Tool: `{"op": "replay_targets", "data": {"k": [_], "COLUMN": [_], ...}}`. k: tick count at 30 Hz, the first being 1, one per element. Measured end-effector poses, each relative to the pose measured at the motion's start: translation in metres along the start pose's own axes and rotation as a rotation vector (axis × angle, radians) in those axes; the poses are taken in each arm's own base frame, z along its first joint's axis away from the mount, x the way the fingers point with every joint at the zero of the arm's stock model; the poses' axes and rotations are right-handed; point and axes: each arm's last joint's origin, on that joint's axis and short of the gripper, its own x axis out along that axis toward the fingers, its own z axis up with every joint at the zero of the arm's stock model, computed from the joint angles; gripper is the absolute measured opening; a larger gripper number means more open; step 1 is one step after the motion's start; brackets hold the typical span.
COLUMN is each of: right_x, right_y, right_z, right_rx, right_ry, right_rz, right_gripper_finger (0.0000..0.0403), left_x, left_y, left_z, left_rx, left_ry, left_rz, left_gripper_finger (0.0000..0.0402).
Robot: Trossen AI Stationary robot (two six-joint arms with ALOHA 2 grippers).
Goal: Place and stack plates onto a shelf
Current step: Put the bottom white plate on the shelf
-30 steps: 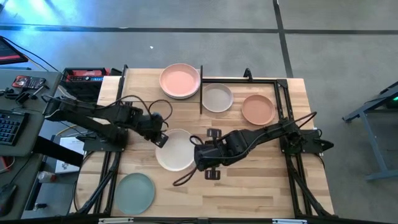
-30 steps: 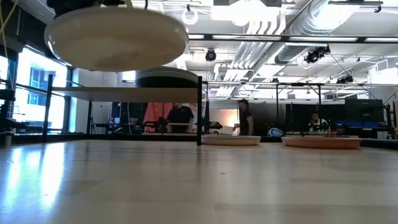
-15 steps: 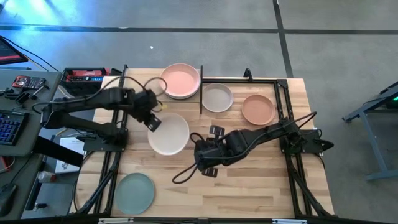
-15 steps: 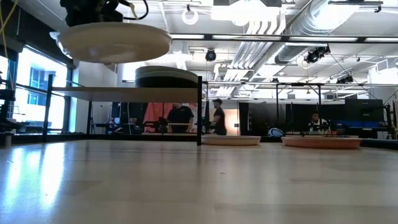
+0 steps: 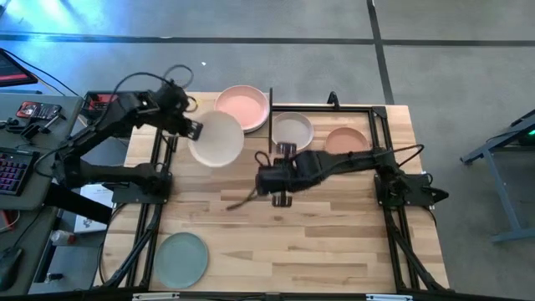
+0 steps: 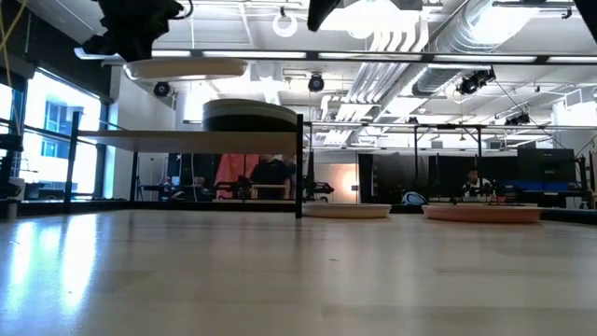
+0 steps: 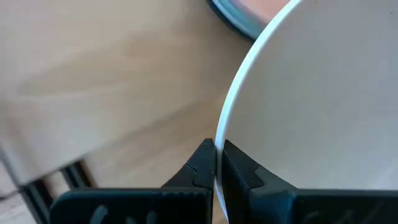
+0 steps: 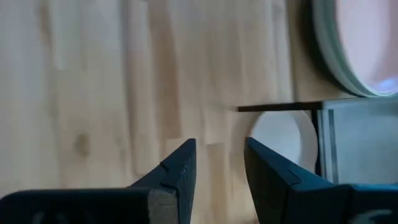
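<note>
White plate (image 5: 216, 139) I see clamped by my left gripper (image 5: 191, 130) above the shelf (image 6: 187, 137); right gripper (image 8: 219, 163) nearby, fingers apart.

Your left gripper (image 5: 191, 130) carries the white plate (image 5: 216, 139) above the shelf (image 6: 187, 139). The plate stack (image 6: 249, 114) occupies the shelf's right end; a black upright (image 6: 298, 166) bounds that side. The board's left portion is open.
</note>
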Motion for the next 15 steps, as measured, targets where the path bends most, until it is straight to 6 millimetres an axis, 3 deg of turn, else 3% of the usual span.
{"op": "replay_targets", "data": {"k": [6,15], "right_x": [0.016,0.032], "right_y": [-0.035,-0.071], "right_z": [0.0,-0.002], "right_rx": [-0.016,-0.087], "right_ry": [0.064,0.113], "right_rz": [-0.034,0.004], "right_gripper_finger": [0.011,0.011], "left_x": [-0.019,-0.042], "left_y": [0.02,0.052], "left_z": [0.016,0.021], "left_rx": [-0.122,-0.299], "left_ry": [-0.091,-0.128], "left_rz": [0.056,0.228], "left_gripper_finger": [0.0001,0.0001]}}
